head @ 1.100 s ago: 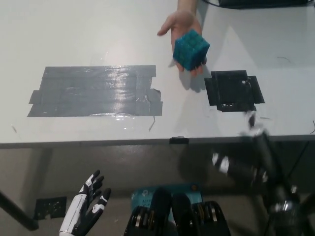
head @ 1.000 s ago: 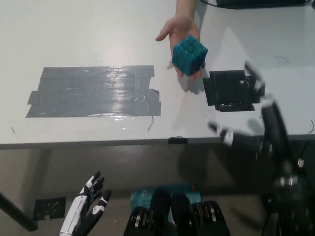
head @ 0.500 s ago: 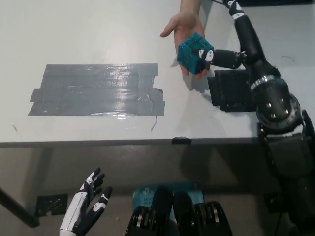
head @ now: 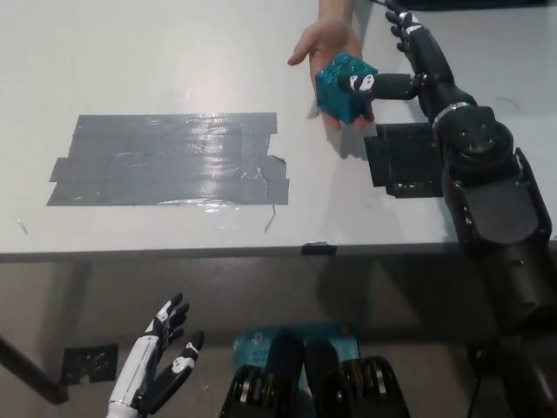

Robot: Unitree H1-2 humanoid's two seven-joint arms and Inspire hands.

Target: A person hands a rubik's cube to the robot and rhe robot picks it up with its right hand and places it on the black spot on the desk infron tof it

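1. Left hand rests low, below the bench edge, fingers apart.
2. Black spot lies beside the grey tape.
3. Cube sits on a person's palm; right hand touches it, grip unclear.

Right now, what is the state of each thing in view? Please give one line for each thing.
Cube: on the person's open palm, not yet on the desk.
Person's hand: open, palm up, under the cube.
Right hand: at the cube, a finger touching its side, not closed around it.
Left hand: open, resting low below the desk edge.
Black spot: bare, partly hidden by the right arm.
Grey tape patch: flat on the desk, nothing on it.
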